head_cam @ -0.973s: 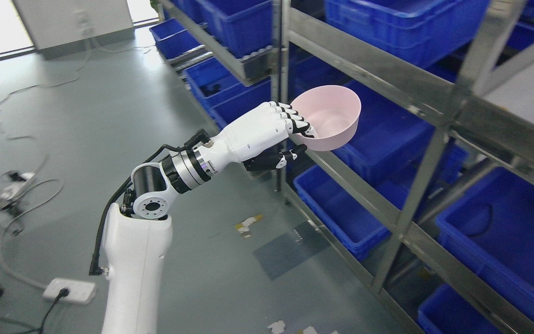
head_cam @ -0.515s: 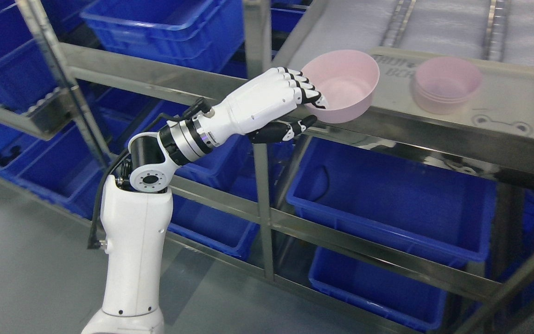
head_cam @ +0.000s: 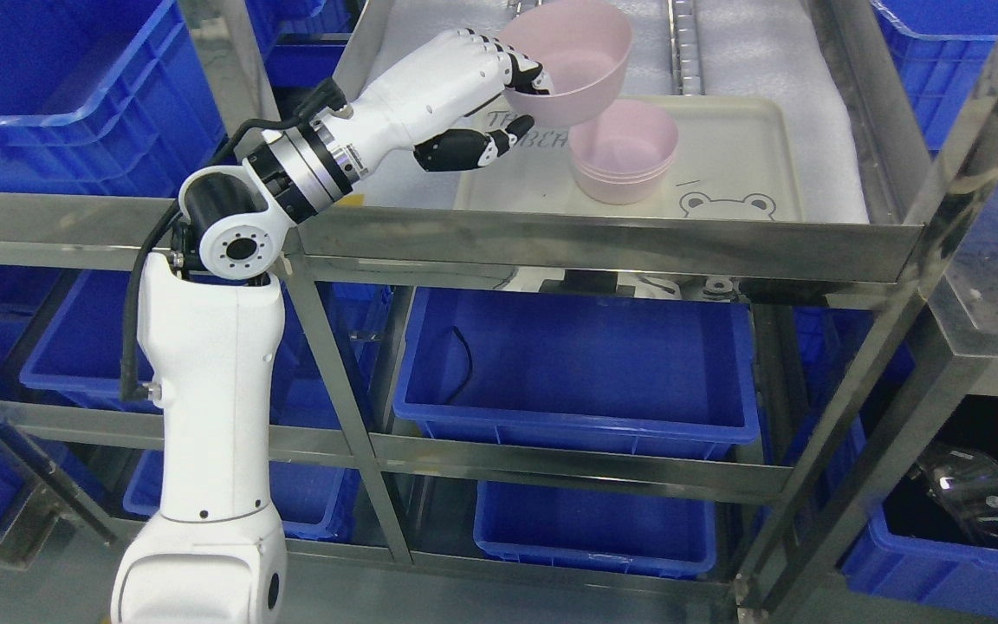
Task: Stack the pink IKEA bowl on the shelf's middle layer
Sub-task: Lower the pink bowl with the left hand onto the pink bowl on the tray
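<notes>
Above cream tray [head_cam: 759,147] (print partly hidden): left hand [head_cam: 464,82] fingers grasping pink bowl [head_cam: 573,56] near bowl stack [head_cam: 625,152].

Pink bowl [head_cam: 581,61]: plain, smooth, round, open side up and tilted toward the camera. Held off the shelf by its near-left rim, above the left end of the tray [head_cam: 750,147]. Its lower right edge overlaps the stack of pink bowls [head_cam: 625,152] in the head view; contact cannot be judged. The stack stands upright, nested, on a cream tray with a bear face printed at its front edge, on the steel shelf [head_cam: 603,238].
</notes>
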{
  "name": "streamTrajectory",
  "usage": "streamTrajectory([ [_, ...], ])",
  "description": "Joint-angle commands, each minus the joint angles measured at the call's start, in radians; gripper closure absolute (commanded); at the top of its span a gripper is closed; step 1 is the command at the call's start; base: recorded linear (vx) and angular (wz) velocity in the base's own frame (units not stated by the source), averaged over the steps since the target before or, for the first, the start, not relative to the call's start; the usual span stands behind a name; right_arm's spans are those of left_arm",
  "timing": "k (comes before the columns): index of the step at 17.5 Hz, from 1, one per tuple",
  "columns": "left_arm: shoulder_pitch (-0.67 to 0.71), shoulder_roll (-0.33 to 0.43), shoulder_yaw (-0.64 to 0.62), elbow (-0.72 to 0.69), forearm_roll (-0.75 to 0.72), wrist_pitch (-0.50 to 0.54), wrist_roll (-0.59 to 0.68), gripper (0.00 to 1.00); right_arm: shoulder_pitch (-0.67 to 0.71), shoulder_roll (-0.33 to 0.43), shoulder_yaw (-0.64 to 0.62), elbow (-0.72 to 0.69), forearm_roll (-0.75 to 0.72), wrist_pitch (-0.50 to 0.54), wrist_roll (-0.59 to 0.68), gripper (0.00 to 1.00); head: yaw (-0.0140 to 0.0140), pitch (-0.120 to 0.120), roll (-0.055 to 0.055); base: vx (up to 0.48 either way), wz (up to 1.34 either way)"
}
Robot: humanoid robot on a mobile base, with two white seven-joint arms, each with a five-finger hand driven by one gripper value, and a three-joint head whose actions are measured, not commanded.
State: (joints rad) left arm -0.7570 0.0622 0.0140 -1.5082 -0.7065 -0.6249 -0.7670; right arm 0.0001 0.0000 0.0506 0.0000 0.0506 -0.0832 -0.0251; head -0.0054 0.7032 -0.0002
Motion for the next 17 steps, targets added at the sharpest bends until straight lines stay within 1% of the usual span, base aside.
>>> streamTrajectory([
  [1,-0.047,0.045,-0.057,0.126,-0.074,0.007,-0.025,0.93,0.021,-0.018,0.0,-0.017,0.0,0.0,-0.001,0.0,0.0,0.0,0.0,0.062,-0.28],
  [3,-0.047,0.028,-0.107,0.15,-0.103,0.007,-0.023,0.93,0.021,-0.018,0.0,-0.017,0.0,0.0,-0.001,0.0,0.0,0.0,0.0,0.046,-0.31],
  [5,-0.051,0.007,-0.132,0.174,-0.131,0.005,-0.025,0.93,0.021,-0.018,0.0,-0.017,0.0,0.0,-0.001,0.0,0.0,0.0,0.0,0.041,-0.17],
  [7,-0.059,0.008,-0.135,0.175,-0.16,0.005,-0.031,0.93,0.021,-0.018,0.0,-0.017,0.0,0.0,-0.001,0.0,0.0,0.0,0.0,0.032,-0.13],
  [11,-0.062,-0.004,-0.141,0.184,-0.165,0.004,-0.028,0.91,0.021,-0.018,0.0,-0.017,0.0,0.0,-0.001,0.0,0.0,0.0,0.0,0.01,0.0],
  [13,-0.096,-0.021,-0.147,0.218,-0.169,-0.004,-0.023,0.91,0.021,-0.018,0.0,-0.017,0.0,0.0,-0.001,0.0,0.0,0.0,0.0,-0.005,0.0],
  [16,-0.154,-0.025,-0.149,0.287,-0.191,-0.004,-0.017,0.91,0.021,-0.018,0.0,-0.017,0.0,0.0,-0.001,0.0,0.0,0.0,0.0,-0.01,0.01],
  [17,-0.171,-0.039,-0.149,0.314,-0.192,-0.004,-0.017,0.91,0.021,-0.018,0.0,-0.017,0.0,0.0,-0.001,0.0,0.0,0.0,0.0,0.0,0.0],
])
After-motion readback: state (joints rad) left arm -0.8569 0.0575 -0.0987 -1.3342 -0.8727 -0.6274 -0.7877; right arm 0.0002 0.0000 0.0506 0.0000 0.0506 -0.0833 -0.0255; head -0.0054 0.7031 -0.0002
